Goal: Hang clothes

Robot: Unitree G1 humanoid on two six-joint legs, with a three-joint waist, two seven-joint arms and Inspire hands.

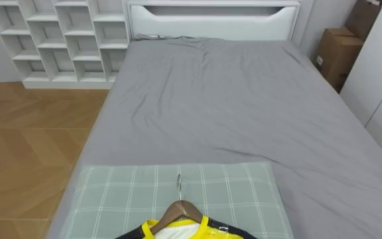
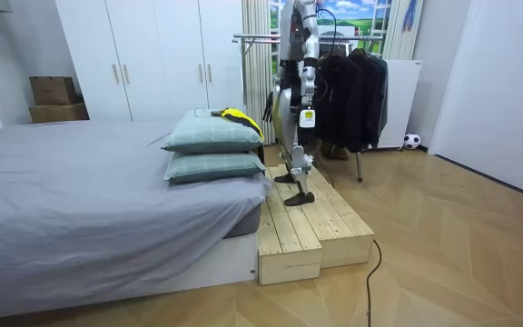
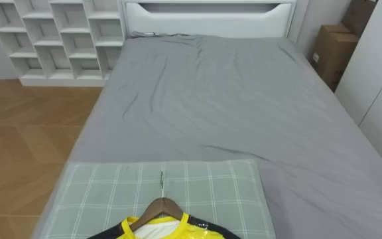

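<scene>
Loosely, left hand (image 2: 307, 117) low beside hip.

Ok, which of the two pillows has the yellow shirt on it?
The upper pillow: the yellow shirt lies on it, while the lower pillow sits underneath.

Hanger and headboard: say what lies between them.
Left eye view: the checked pillow under the hanger, then bare grey sheet up to the headboard.
</scene>
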